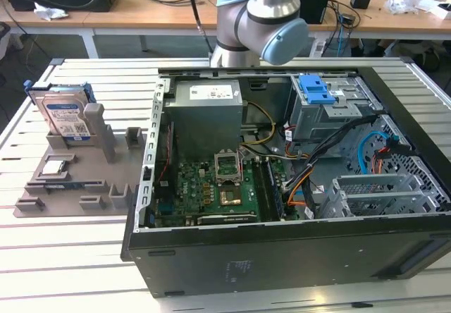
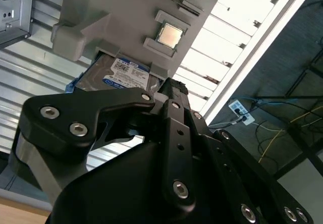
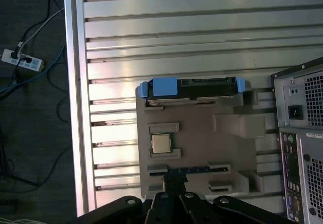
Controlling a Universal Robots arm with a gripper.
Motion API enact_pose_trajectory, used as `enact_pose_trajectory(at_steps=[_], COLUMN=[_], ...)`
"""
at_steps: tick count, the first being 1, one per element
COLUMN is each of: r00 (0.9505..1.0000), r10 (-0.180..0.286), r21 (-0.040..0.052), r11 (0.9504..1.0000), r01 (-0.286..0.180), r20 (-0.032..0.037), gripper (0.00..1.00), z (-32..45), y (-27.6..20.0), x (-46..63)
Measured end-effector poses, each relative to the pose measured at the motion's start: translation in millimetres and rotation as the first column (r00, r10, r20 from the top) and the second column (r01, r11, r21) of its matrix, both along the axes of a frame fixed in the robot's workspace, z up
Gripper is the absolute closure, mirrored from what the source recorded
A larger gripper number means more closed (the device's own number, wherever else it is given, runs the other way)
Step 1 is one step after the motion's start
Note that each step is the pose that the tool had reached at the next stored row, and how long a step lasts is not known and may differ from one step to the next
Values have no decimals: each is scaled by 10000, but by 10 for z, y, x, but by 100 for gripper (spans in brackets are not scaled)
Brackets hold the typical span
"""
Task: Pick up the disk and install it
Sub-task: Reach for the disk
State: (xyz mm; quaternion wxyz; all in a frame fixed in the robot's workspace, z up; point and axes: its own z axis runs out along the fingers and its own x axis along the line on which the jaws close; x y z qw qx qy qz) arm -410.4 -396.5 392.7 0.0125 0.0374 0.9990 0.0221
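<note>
The disk (image 1: 67,115) stands on edge in a slot of the grey holder (image 1: 70,186) at the exterior view's left, its white-and-blue label facing out and blue rails along its sides. In the second wrist view the disk (image 2: 118,72) leans against the holder (image 2: 126,12), beyond my black gripper (image 2: 169,90). The first wrist view looks down on the disk (image 3: 202,82) edge-on, well ahead of my gripper (image 3: 174,176), which hangs over the holder's (image 3: 202,148) other end. Nothing is held.
A small square silver chip (image 1: 55,166) lies in a pocket of the holder. The open computer case (image 1: 282,256) lies to the right, with a blue bracket (image 1: 316,89) on its drive bay. My arm (image 1: 261,17) rises behind the case. The slatted table's edge (image 3: 75,108) runs past the holder.
</note>
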Motion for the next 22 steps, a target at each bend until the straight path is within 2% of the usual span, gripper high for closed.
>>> enact_pose_trajectory(at_steps=[2,11,13,14,16,17,22], r00=[10000,10000,10000,10000,10000,10000,10000], r10=[-1,0,1,0,1,0,-1], r21=[0,-1,-2,-24,-144,-174,-191], r11=[10000,10000,10000,10000,9999,9998,9998], r01=[1,0,-1,0,-1,0,1], r20=[0,0,0,-1,0,-1,0], gripper=[89,89,89,89,89,89,89], z=[0,-6,-10,-13,-22,-24,-25], y=[0,5,39,111,240,266,281], x=[-68,-198,-205,-197,-152,-140,-121])
